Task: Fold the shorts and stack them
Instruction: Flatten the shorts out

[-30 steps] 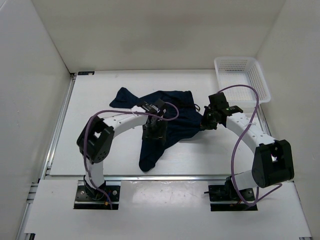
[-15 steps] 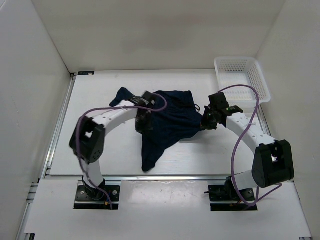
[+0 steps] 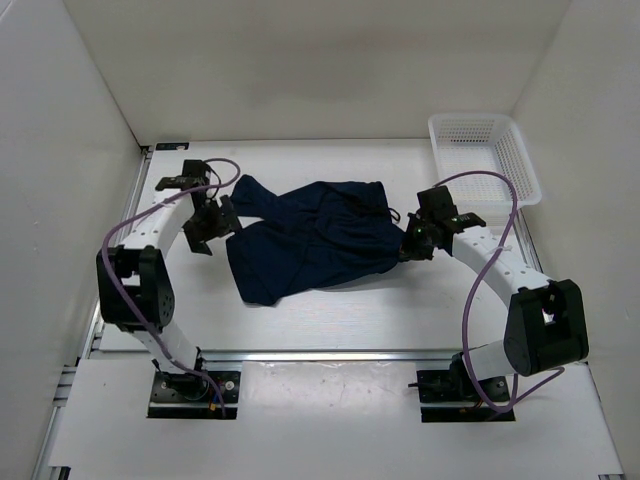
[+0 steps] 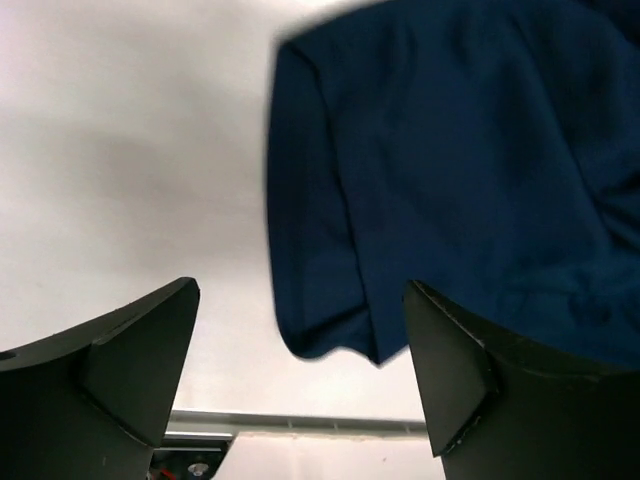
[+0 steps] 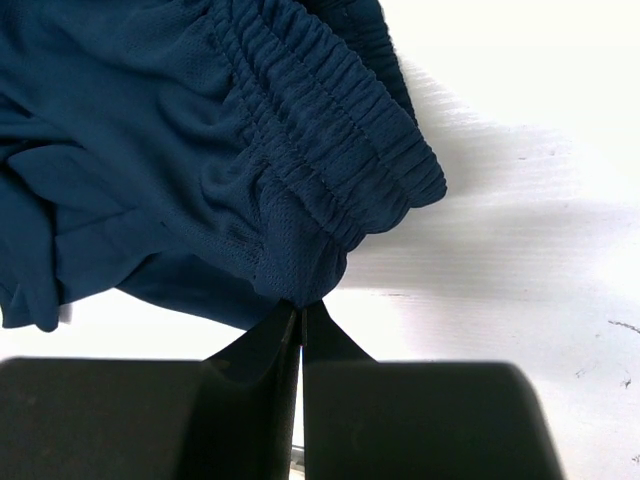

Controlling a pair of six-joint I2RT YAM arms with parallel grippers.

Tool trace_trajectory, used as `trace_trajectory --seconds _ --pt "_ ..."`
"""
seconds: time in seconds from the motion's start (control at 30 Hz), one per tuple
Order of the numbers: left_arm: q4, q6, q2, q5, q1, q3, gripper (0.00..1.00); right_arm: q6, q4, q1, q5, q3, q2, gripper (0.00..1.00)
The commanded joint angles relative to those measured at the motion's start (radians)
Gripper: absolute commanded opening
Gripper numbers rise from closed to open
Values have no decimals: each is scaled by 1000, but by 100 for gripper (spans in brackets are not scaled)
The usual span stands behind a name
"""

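One pair of dark navy shorts (image 3: 310, 235) lies rumpled across the middle of the white table (image 3: 400, 310). One leg is spread toward the near left, and the gathered waistband is at the right end. The right gripper (image 5: 300, 306) has its fingers pressed together on a corner of that waistband, pinching the fabric at their tips. The left gripper (image 3: 207, 225) sits just beside the left edge of the shorts with its fingers wide apart and nothing between them. Its wrist camera shows the hem of a leg flat on the table below. A white mesh basket (image 3: 520, 150) stands in the far right corner, well apart from the shorts.
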Motion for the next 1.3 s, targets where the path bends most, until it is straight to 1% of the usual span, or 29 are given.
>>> trace_trajectory --seconds 0.0,0.03,0.07,0.1,0.13,0.17,0.2,0.23,0.27,0.3,0.33,0.37,0.4,0.43,0.47,0.53,0.57,0.63,0.77,0.87,0.9,0.93,0.97,1.03,1.1,1.2,1.23,1.27 --pt "-8 -17 -172 48 -74 -32 93 -4 19 4 -16 3 -2 0" --pt "-8 -26 -230 48 -88 -84 86 -4 19 4 -16 3 -2 0" --pt "-8 -44 -255 68 -103 -115 75 -4 28 4 -25 -6 -2 0" --pt "1 -58 -277 77 -120 -150 60 -4 28 4 -25 -7 -2 0" --pt "1 -83 -312 94 -160 -222 42 -4 28 4 -25 -19 7 0" --pt "19 -99 -326 109 -182 -259 20 -14 28 4 -25 -19 7 0" --pt "34 -118 -335 134 -206 -295 17 -14 38 13 -25 -28 7 0" --pt "76 -138 -335 146 -263 -327 17 -14 38 13 -25 -28 7 0" --pt "99 -171 -346 160 -293 -373 23 -14 38 13 -25 -28 16 0" --pt "114 -185 -334 160 -326 -384 54 -14 38 13 -34 -28 17 0" --pt "125 -198 -320 160 -393 -384 70 -14 38 13 -34 -28 17 0" --pt "125 -207 -285 145 -424 -373 81 -14 38 13 -34 -28 17 0" --pt "125 -222 -265 107 -455 -361 87 -14 38 13 -34 -28 17 0" --pt "125 -222 -246 84 -481 -350 90 -14 38 13 -34 -28 17 0" --pt "125 -222 -204 59 -514 -329 87 -14 38 13 -34 -28 17 0" --pt "134 -233 -164 -5 -527 -319 78 -14 38 13 -34 -19 17 0" --pt "134 -233 -127 -25 -527 -304 71 -14 38 13 -34 -19 17 0" --pt "134 -233 -94 -68 -527 -280 70 -14 38 13 -34 -19 17 0" --pt "134 -233 -44 -118 -527 -249 55 -14 28 13 -34 -19 -2 0" --pt "134 -213 -10 -142 -527 -208 37 -14 28 13 -34 -28 -2 0" --pt "134 -213 2 -142 -527 -191 28 -14 28 13 -34 -28 -2 0" --pt "134 -203 2 -142 -527 -191 15 -14 28 13 -25 -28 -2 0" --pt "134 -192 2 -142 -527 -175 10 -14 28 13 -25 -28 -11 0" --pt "95 -180 -13 -151 -507 -162 10 -14 28 13 -25 -28 -11 0" --pt "58 -170 -45 -199 -480 -145 10 -14 28 13 -25 -28 -22 0" --pt "16 -132 -131 -213 -363 -122 10 -14 19 13 -25 -19 -31 0" --pt "16 -117 -158 -199 -290 -112 10 -14 19 13 -25 -19 -31 0" --pt "16 -92 -159 -188 -251 -103 10 -14 19 13 -25 -19 -31 0"
